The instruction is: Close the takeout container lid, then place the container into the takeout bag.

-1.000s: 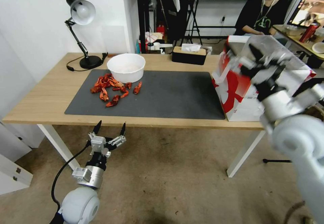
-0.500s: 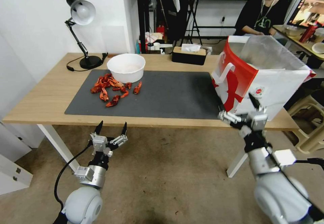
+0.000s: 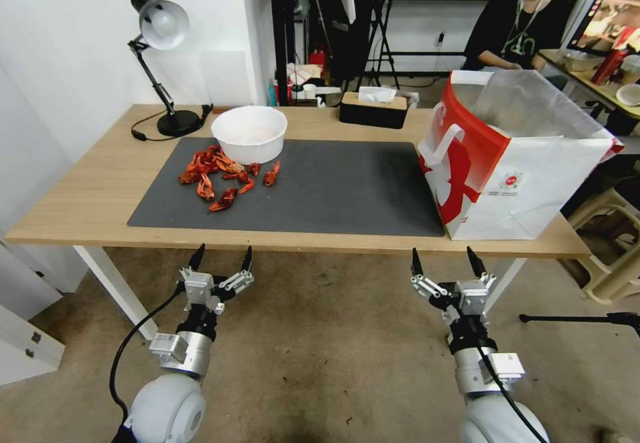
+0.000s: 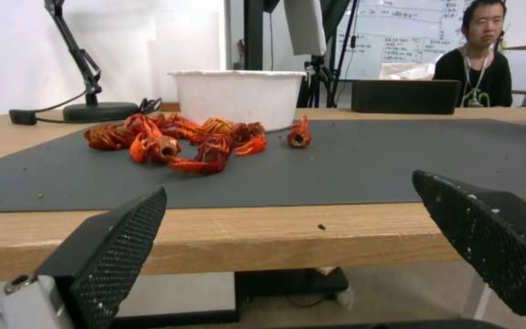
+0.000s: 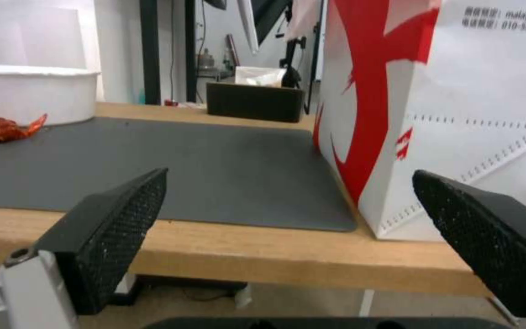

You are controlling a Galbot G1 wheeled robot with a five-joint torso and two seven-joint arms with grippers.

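One large red and white paper takeout bag with white handles and a silvery lining stands upright on the right end of the light wooden table, its near corner just beside the right edge of the single dark grey rectangular mat. The bag's mouth is open at the top; what lies inside cannot be told from these views.

Two grippers hang below the table's front edge, both empty. The left gripper points up at the edge in front of the mat's left half, its two black fingers spread apart with nothing between them. The right gripper sits lower right, below the bag's near corner, its two fingers likewise spread wide and holding nothing.

On the mat's left part lies one loose heap of red crayfish pieces, roughly a dozen, too tangled for an exact count. One round white bowl stands touching the heap's far side. One black desk lamp stands on the table's far left corner, and one dark tissue box sits at the far edge.
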